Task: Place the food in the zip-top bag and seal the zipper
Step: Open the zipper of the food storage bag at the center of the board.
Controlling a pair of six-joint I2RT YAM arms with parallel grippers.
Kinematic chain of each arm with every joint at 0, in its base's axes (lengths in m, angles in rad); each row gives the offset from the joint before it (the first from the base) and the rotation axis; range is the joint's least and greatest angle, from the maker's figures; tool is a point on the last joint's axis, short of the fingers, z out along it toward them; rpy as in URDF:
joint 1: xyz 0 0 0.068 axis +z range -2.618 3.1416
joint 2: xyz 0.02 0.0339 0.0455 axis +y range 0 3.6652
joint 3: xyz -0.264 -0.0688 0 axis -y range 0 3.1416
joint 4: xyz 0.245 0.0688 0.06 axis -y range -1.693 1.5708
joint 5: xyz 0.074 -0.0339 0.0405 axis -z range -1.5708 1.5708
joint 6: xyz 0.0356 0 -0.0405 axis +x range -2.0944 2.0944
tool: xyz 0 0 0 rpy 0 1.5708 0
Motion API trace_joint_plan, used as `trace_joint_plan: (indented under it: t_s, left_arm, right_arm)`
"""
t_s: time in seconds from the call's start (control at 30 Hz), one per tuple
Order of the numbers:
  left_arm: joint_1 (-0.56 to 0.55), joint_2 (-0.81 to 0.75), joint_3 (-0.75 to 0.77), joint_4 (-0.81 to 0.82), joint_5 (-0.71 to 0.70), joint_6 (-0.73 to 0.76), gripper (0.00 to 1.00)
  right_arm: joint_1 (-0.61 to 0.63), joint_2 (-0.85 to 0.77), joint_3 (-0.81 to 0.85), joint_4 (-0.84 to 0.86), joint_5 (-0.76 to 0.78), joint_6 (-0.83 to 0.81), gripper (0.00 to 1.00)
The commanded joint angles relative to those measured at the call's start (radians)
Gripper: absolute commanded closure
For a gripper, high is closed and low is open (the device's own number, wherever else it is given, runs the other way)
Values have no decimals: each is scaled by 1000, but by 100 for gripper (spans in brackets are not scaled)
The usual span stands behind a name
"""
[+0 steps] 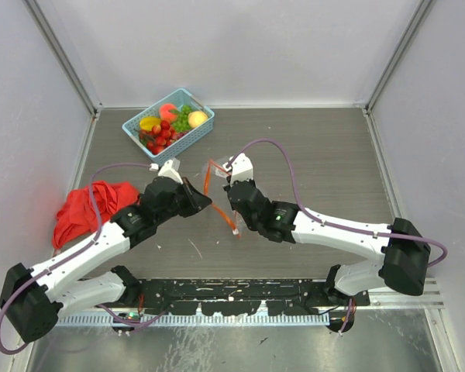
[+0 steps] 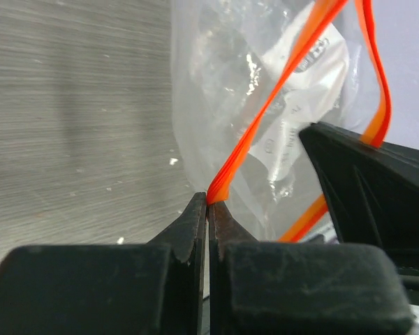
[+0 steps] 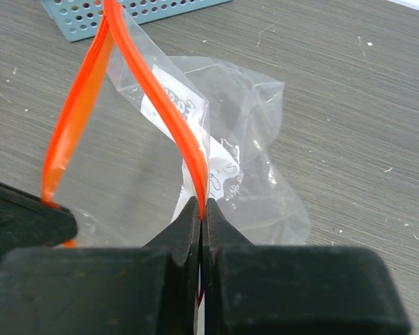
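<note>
Grey wood-grain tabletop point(image 1: 333, 155): right half and far-right corner open.
Back left: light-blue plastic mesh basket point(image 1: 132, 130) of toy fruit point(image 1: 167, 128).
Left edge: crumpled red cloth point(image 1: 81, 209).
Centre: both arms meet, jaws pinching the red-orange zipper strip point(image 3: 188, 150) of a clear wrinkled plastic bag point(image 3: 258, 139); no passage between them.
Pale walls point(image 1: 232, 46) enclose three sides.

In the top view the left arm point(image 1: 93, 248) and right arm point(image 1: 333, 229) cover only part of the zip-top bag point(image 1: 218, 206); much of its zipper point(image 1: 208, 180) shows. The food point(image 1: 164, 132) in the basket point(image 1: 136, 142) is small but can be told apart. The left arm hides an edge of the red cloth point(image 1: 77, 213). In the right wrist view the top edge cuts off the basket, and the print on the label point(image 3: 220, 164) is blurry.
</note>
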Motion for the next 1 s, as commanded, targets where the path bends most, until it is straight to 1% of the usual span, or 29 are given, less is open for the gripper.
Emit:
trace_joint_plan:
  t_s: [0.0,0.17,0.27,0.33,0.37,0.43,0.57,0.67,0.77,0.97]
  left_arm:
    - [-8,-29,96,-174,-190,85,100]
    - [-9,-18,135,-275,-288,141,100]
    - [-9,-20,153,-306,-310,169,100]
    - [-9,-25,162,-309,-310,185,100]
    - [-9,-28,165,-302,-300,192,100]
    - [-8,-26,167,-278,-252,198,96]
    - [-10,-14,149,-195,-136,172,80]
    - [-9,9,149,-166,-103,154,74]
    - [-9,35,154,-132,-75,138,71]
    - [-9,78,152,-75,-27,105,68]
  right_arm:
    - [6,7,69,-27,84,-18,99]
    - [6,11,97,-75,127,-28,98]
    - [6,25,121,-119,154,-21,98]
    - [6,36,136,-125,140,-21,98]
    - [6,41,140,-119,125,-21,98]
    - [6,51,145,-97,86,-26,98]
    - [7,72,161,-67,22,-27,98]
    - [6,85,173,-60,0,-23,98]
    - [6,92,175,-51,-14,-19,98]
    - [6,100,166,-37,-34,-8,98]
